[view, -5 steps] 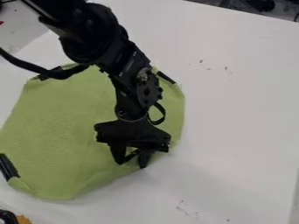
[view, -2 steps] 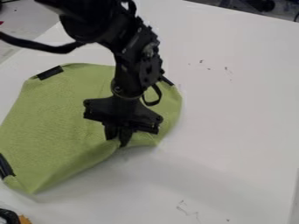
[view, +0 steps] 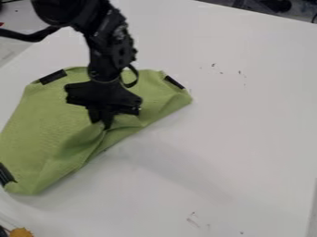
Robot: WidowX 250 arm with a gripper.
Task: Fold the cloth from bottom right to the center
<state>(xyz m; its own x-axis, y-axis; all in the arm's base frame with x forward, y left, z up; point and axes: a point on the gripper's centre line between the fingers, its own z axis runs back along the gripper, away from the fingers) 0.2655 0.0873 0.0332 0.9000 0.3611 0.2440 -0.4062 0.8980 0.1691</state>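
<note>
Where pinched by the gripper [view: 105,124], bunched and creased: green cloth [view: 43,122], one, on white table [view: 248,125], left side of view. Pincer, one, closed on the gathered lower-right part. Main expanse left and upper left of the grip; long axis slanting from lower left to upper right, roughly crosswise to the likely inward path. Judged from that lie, a little farther toward the center, then release. Dark strips [view: 53,77], three: upper left, upper right, lower left of the fabric. Black arm [view: 110,44], one. Orange item [view: 22,232], one, bottom-left corner.
</note>
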